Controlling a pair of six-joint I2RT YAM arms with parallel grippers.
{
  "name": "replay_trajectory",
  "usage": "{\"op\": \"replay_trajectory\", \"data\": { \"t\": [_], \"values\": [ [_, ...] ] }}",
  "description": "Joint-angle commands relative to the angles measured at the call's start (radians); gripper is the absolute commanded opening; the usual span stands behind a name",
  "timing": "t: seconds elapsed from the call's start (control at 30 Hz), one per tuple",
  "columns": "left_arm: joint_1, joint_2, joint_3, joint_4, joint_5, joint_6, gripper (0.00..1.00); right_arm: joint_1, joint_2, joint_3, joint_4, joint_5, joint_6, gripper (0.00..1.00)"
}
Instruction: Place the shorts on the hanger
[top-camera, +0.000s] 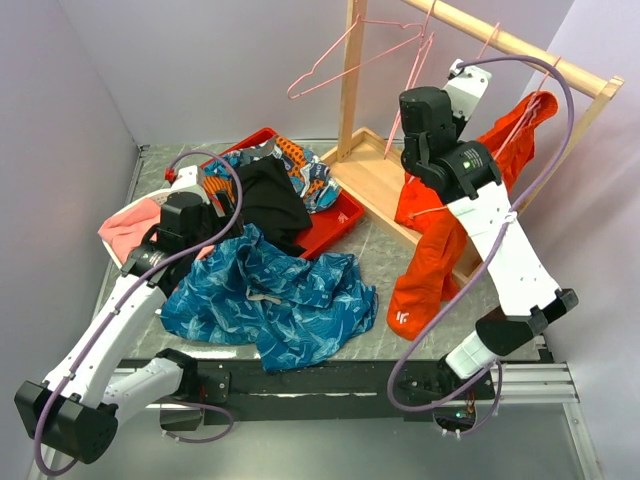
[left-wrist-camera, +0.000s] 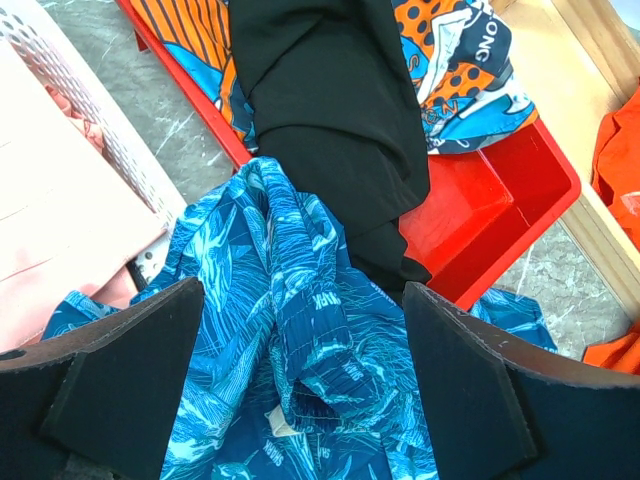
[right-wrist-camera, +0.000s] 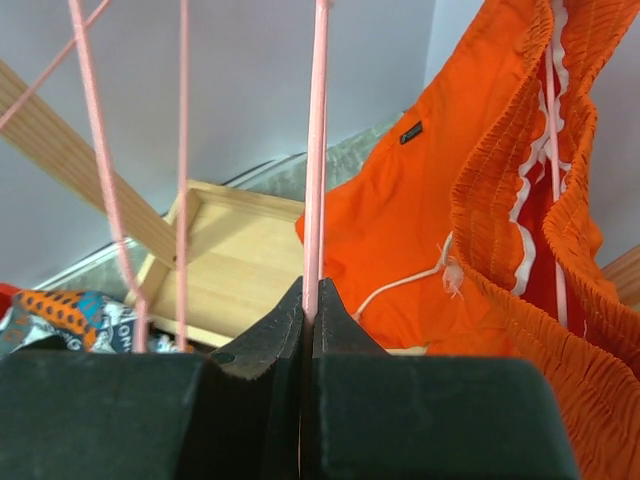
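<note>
The teal-blue leaf-print shorts (top-camera: 270, 295) lie crumpled on the table in front of the red tray. My left gripper (top-camera: 198, 235) hovers over their upper left part. In the left wrist view it (left-wrist-camera: 303, 295) is open, with a raised fold of the shorts (left-wrist-camera: 300, 370) between its fingers (left-wrist-camera: 120, 380) and no contact visible. My right gripper (top-camera: 422, 108) is raised by the rail. In the right wrist view it (right-wrist-camera: 312, 300) is shut on a wire of a pink hanger (right-wrist-camera: 318, 150); that hanger (top-camera: 413, 70) hangs from the wooden rail.
Wooden rail (top-camera: 520, 45) on a wooden base (top-camera: 375, 180), back right. Another pink hanger (top-camera: 340, 62) hangs across the front of the post. An orange garment (top-camera: 440, 250) hangs at right. The red tray (top-camera: 340, 228) holds a black garment (top-camera: 270, 200) and multicolour cloth (top-camera: 310, 175). White basket (top-camera: 135, 225) at left.
</note>
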Motion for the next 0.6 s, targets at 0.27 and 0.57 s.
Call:
{"op": "replay_trajectory", "data": {
  "t": [0.27,0.57],
  "values": [
    [0.002,-0.024,-0.003,0.03,-0.004,0.02,0.86,-0.061,0.055,0.033,0.193,0.043,-0.188,0.0],
    [0.002,-0.01,0.001,0.033,0.002,0.021,0.86,-0.059,-0.011,-0.004,0.296,0.069,-0.249,0.0]
  ]
}}
